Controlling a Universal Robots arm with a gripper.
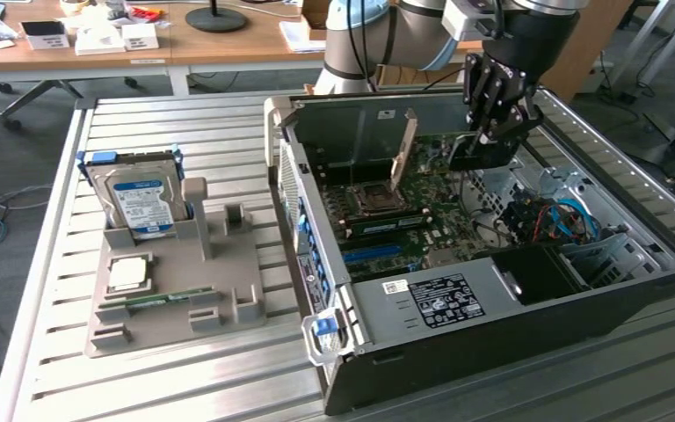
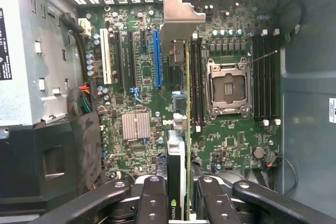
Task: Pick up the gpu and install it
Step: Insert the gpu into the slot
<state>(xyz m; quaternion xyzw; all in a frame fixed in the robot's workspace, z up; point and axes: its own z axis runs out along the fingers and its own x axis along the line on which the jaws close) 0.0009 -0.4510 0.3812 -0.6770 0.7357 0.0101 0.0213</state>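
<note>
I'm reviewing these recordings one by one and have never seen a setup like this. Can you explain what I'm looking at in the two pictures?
The machine is a robot arm reaching into an open computer case that lies on a slatted metal table. The exterior view comes from a camera off the arm. The wrist view comes from a camera on the arm's wrist, looking onto the motherboard. The end effector is closed on the GPU, which it holds edge-on over the board, near the blue slot. On the table, toward the exterior view's left, a grey holder carries an upright hard drive, a processor chip and a memory stick.
</note>
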